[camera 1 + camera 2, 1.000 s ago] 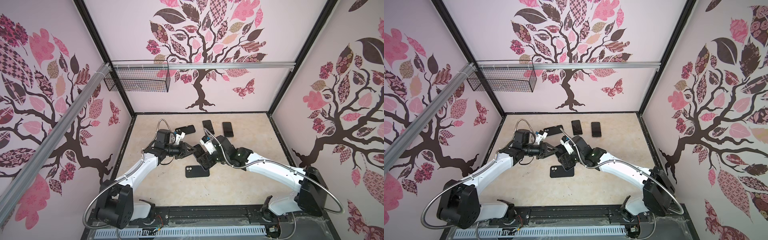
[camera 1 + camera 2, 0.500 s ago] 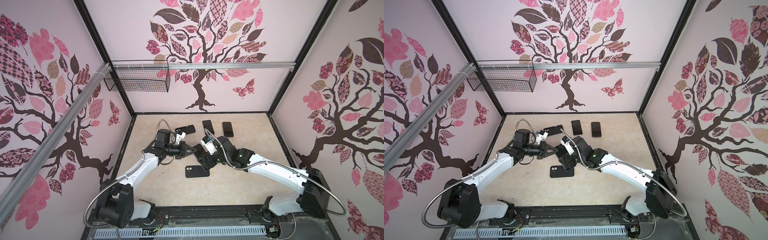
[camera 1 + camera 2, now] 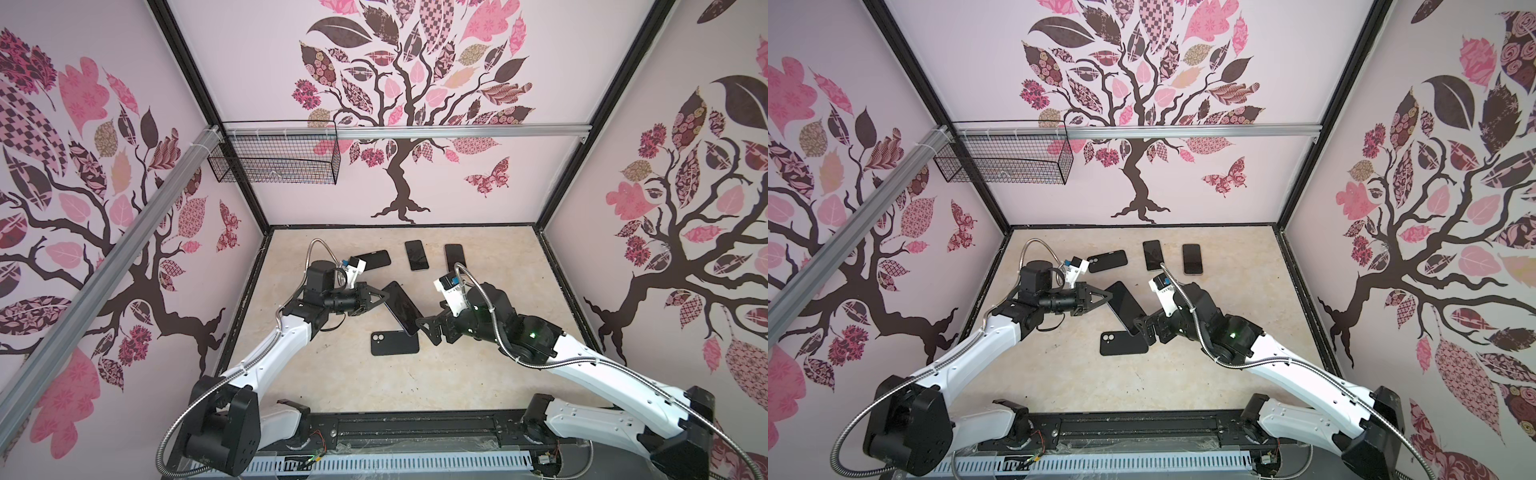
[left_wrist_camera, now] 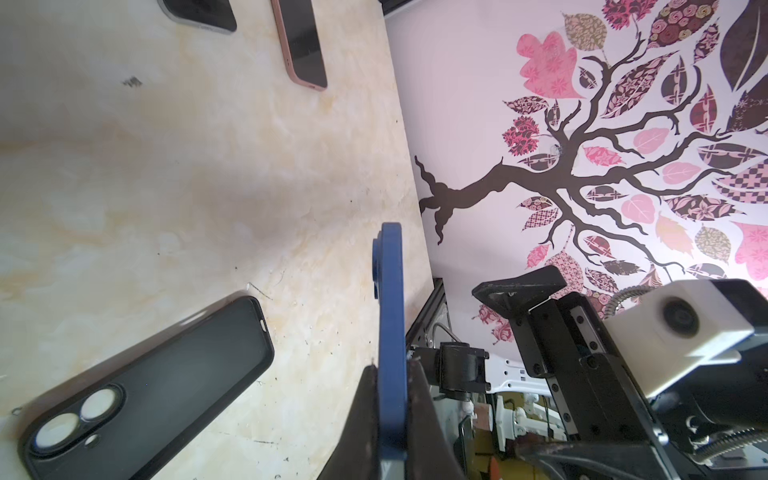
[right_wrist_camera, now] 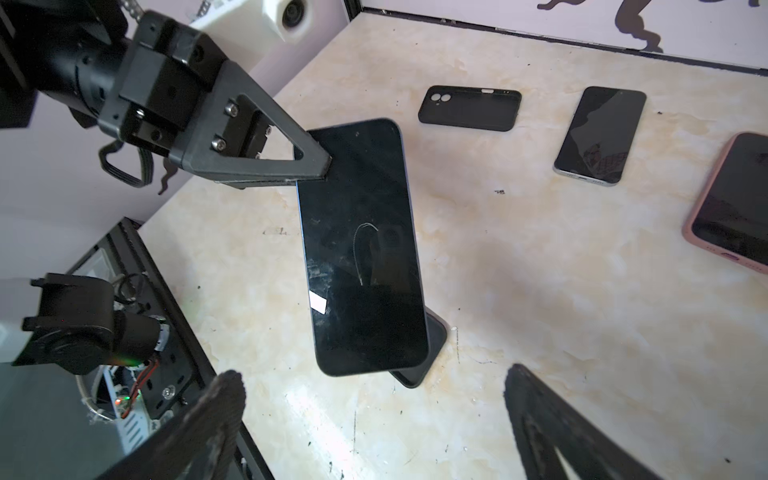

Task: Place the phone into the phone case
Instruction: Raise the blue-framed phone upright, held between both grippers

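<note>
Pink tree-print walls (image 3: 457, 178) box in a beige marbled table (image 3: 332, 374); a wire basket (image 3: 274, 162) hangs off the rail on the back wall.

Left gripper (image 3: 388, 294) is clamped on the phone (image 3: 401, 307), pinching one short end w/ both fingers. The left wrist view shows the blue edge of the phone (image 4: 390, 299) sandwiched btwn the two black fingers (image 4: 368, 399). Phone is lifted off the table and tilted, dark screen facing up and toward the right wrist cam (image 5: 361, 249), scuffed, w/ a small white fleck near one long edge.

Right gripper (image 3: 428, 330) sits just beside the phone's free end, jaws spread wide w/ nothing btwn them. Both of its fingers (image 5: 216, 407) frame the phone from either side in the right wrist view, not touching it.

Phone case (image 3: 395, 343) lies flat approx mid-table, black, camera cutout toward the left edge of the table. Phone's free end hangs over the case's right end in both top views (image 3: 1121, 343); can't tell if they touch.

Near the back edge: a 2nd black case (image 3: 372, 259) toward the back-left, a dark phone (image 3: 417, 254) in the middle, and a pink-cased phone (image 3: 455, 255) right of it, all flat and apart from each other.
</note>
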Tool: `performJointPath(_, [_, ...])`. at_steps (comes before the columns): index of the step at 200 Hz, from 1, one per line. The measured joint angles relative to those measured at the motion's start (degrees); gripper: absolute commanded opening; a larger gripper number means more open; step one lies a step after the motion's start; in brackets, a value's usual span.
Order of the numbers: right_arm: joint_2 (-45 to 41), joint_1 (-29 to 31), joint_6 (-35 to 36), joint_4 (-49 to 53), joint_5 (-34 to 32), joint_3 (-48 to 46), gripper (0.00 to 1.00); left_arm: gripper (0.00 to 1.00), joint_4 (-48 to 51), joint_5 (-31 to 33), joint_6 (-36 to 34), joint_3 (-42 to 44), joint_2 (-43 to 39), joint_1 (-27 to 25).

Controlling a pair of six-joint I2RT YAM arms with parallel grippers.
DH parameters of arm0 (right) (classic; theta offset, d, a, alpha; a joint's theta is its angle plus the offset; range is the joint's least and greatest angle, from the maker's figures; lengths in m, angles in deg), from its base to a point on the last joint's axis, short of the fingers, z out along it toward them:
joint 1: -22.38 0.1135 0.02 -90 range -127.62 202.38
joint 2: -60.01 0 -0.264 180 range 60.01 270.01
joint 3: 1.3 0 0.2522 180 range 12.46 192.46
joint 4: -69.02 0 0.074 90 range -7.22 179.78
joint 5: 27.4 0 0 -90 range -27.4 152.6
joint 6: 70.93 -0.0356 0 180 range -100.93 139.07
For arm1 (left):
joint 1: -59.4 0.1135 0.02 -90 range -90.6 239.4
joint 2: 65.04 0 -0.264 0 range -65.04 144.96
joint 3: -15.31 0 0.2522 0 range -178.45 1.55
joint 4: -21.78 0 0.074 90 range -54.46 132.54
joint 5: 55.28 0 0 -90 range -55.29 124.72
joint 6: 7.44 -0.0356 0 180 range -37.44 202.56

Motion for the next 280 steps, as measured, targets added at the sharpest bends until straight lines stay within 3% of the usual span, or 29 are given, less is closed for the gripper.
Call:
performJointPath(51, [-1.6, -9.5, -14.6, -10.6, 11.8, -9.7, 0.82, 0.0, -9.9, 6.6, 4.0, 6.4, -7.6, 0.0])
performJointPath(101, [0.7, -9.6, -29.2, -29.0, 18.6, -16.9, 0.65, 0.0, -15.2, 10.8, 7.2, 9.6, -14.3, 0.3])
performJointPath(131, [3.0, -9.6, -36.0, -40.1, 20.2, -19.2, 0.64, 0.0, -21.6, 11.6, 11.4, 12.6, -15.8, 0.6])
performJointPath(196, [5.8, -9.6, -41.7, -56.9, 22.6, -20.6, 0.56, 0.0, -38.6, 12.0, 22.5, 19.8, -14.5, 0.7])
performJointPath(257, [6.8, -9.6, -42.5, -58.9, 22.7, -20.6, 0.54, 0.0, -45.9, 12.6, 26.3, 20.5, -14.3, 0.7])
performJointPath(280, [7.0, -9.6, -42.5, -59.2, 22.8, -20.6, 0.47, 0.0, -46.1, 12.7, 26.4, 20.5, -14.7, 0.7])
